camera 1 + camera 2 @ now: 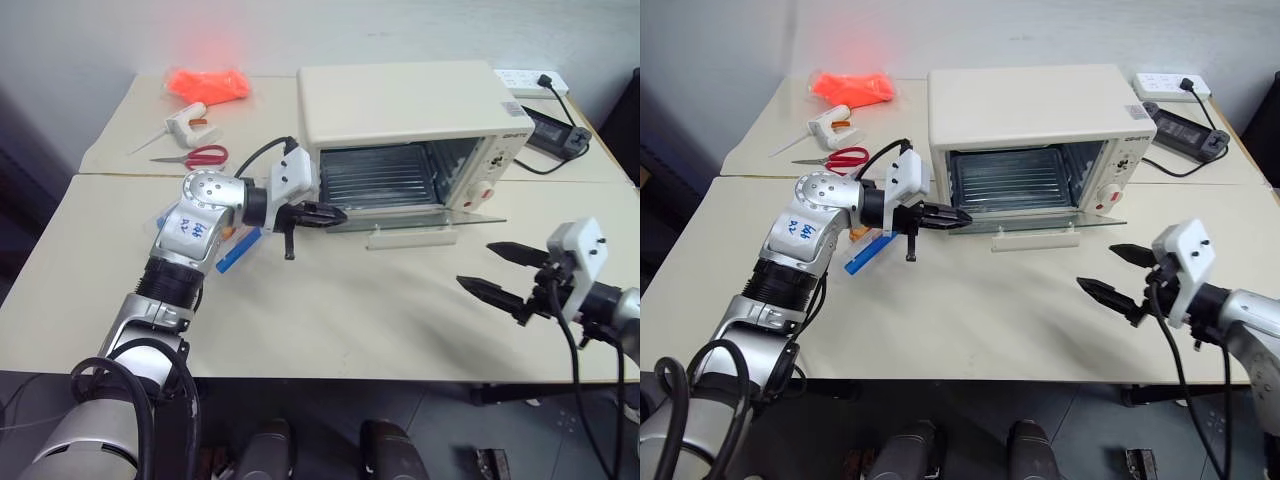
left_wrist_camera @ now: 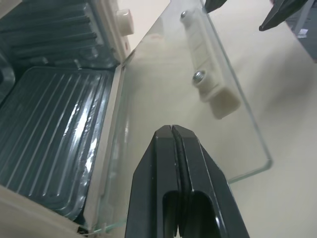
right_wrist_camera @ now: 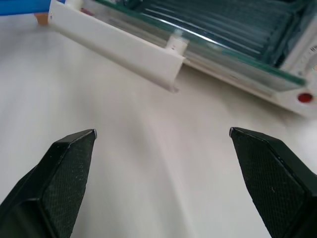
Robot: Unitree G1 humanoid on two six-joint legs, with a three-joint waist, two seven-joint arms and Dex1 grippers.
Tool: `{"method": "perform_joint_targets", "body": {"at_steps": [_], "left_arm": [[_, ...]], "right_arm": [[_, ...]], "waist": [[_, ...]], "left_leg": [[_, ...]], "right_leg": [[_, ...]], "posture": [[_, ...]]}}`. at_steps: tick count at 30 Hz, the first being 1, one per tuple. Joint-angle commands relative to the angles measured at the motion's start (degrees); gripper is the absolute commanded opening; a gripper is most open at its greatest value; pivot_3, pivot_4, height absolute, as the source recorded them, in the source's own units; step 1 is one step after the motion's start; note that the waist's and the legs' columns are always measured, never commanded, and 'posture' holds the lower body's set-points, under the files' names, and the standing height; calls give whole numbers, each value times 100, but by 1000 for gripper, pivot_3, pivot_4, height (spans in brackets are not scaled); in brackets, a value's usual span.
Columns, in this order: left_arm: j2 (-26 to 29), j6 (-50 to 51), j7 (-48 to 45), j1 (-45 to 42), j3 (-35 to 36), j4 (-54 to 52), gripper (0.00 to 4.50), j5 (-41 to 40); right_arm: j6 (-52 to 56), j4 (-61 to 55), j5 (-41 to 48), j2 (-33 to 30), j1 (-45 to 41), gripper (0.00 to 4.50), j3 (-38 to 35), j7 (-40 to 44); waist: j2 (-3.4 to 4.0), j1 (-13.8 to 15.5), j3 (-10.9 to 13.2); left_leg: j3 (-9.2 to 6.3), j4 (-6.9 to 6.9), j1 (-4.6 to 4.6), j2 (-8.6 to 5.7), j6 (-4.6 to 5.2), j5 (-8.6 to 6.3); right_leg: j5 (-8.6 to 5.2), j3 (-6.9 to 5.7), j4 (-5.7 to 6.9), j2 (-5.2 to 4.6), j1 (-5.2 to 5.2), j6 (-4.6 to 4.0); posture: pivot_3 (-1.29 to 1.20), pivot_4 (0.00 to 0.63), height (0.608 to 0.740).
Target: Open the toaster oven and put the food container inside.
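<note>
The cream toaster oven [image 1: 400, 100] stands at the back of the table with its glass door [image 1: 400, 220] folded only partly down and the bar handle [image 1: 410, 237] at the front edge. The ribbed inside [image 2: 49, 124] is in plain sight. My left gripper [image 1: 335, 213] is shut on nothing and hovers over the left end of the partly lowered door, pointing right. The food container [image 1: 238, 250] lies on the table under my left forearm, mostly hidden, with a blue strip showing. My right gripper [image 1: 476, 264] is open, low over the table, right of the door handle.
Red-handled scissors [image 1: 200, 156], a white tool [image 1: 188, 122] and an orange bundle [image 1: 208, 83] lie at the back left. A white power strip [image 1: 530, 80] and a black one [image 1: 555, 132] with cables sit right of the oven.
</note>
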Motion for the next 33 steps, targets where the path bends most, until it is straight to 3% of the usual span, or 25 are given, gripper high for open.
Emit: {"method": "perform_joint_targets", "body": {"at_steps": [1, 6, 10, 15, 18, 21, 26, 29, 31, 33], "left_arm": [[68, 236, -177, 366, -310, -624, 19, 88], [80, 142, 176, 722, -807, -742, 19, 780], [-59, 249, 467, 781, -758, -743, 19, 882], [173, 729, 413, 1061, -245, -1728, 19, 344], [578, 1621, 518, 1372, 426, -2761, 19, -165], [1039, 2622, 603, 1685, 1143, -3651, 882, -792], [1706, 4783, 1237, 2421, 3089, -5074, 2458, -1990], [1475, 6127, 1836, 2519, 4059, -5696, 3323, -2587], [1018, 7263, 2236, 2500, 4738, -6321, 3946, -2727], [468, 7724, 3096, 2605, 5188, -6606, 4464, -2506]], "right_arm": [[284, -435, 519, -337, 138, 4500, -817, 242], [580, -595, 973, -500, -148, 4500, -1045, -18], [671, -766, 1136, -588, -268, 4500, -980, -77], [682, -804, 1292, -746, -514, 4500, -780, -55], [699, -640, 1373, -879, -910, 4500, -474, 12], [733, -476, 1430, -1002, -1195, 4500, -247, 116], [798, -148, 1623, -1206, -1704, 4500, 92, 439], [765, -25, 1642, -1245, -1930, 4500, 243, 571], [687, 68, 1572, -1256, -2128, 4500, 426, 668], [510, 141, 1398, -1235, -2296, 4500, 617, 728]], "waist": [[0, -14, 0], [-1, -4, 0], [0, 3, 0], [-1, -8, 0], [0, -51, 0], [0, -79, 0], [0, -133, 0], [-1, -87, 1], [-1, -63, 1], [-2, -47, 1]], "left_leg": [[1, 2, 2, 2, 1, -1], [2, 17, 4, 14, 2, -2], [2, 20, 2, 18, 6, -4], [1, 19, -3, 25, 9, -6], [2, 18, -9, 35, 8, -6], [-4, 17, -8, 44, 6, -6], [-10, 17, -11, 42, 8, -9], [-24, 23, -13, 37, 8, -9], [-25, 28, -13, 29, 11, -10], [-25, 31, -15, 26, 13, -12]], "right_leg": [[1, 3, -1, 2, 2, 0], [9, 17, -4, 23, 4, -5], [9, 22, -3, 21, 3, -4], [10, 22, -3, 20, 0, -3], [10, 26, -1, 20, -9, -3], [10, 21, -2, 23, -6, -3], [10, 21, -5, 16, -6, -3], [10, 10, -8, 11, 2, -3], [10, 9, -9, 4, 5, -3], [10, 8, -9, 3, 6, -2]], "posture": [[0, 150, 740], [0, 150, 740], [0, 150, 740], [0, 150, 740], [0, 150, 740], [0, 150, 740], [0, 150, 740], [0, 150, 740], [0, 150, 740], [0, 150, 740]]}}
